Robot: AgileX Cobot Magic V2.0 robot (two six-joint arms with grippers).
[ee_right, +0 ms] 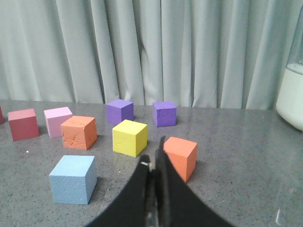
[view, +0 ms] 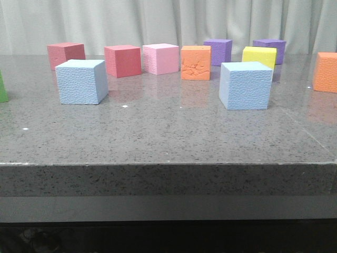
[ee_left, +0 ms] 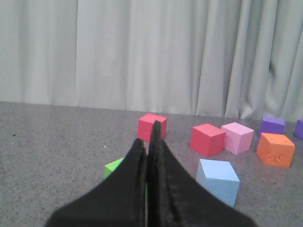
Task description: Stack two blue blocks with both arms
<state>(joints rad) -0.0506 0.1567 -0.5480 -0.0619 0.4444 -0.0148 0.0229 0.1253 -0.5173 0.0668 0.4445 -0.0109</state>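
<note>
- Left blue block (view: 81, 81) and right blue block (view: 246, 85) stand well apart on the grey table (view: 168, 137), in front of the row of coloured cubes; I judge nothing is stacked yet.
- Left gripper (ee_left: 150, 142): fingers pressed together, holding nothing, pulled back from its block.
- Right gripper (ee_right: 154, 163): likewise closed and empty, short of its block, so I judge each arm is placed to take its own side.

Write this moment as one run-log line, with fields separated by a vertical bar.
stage: not started | left gripper: shut, empty | right gripper: shut, empty | blue blocks: apart on table, unstacked
</note>
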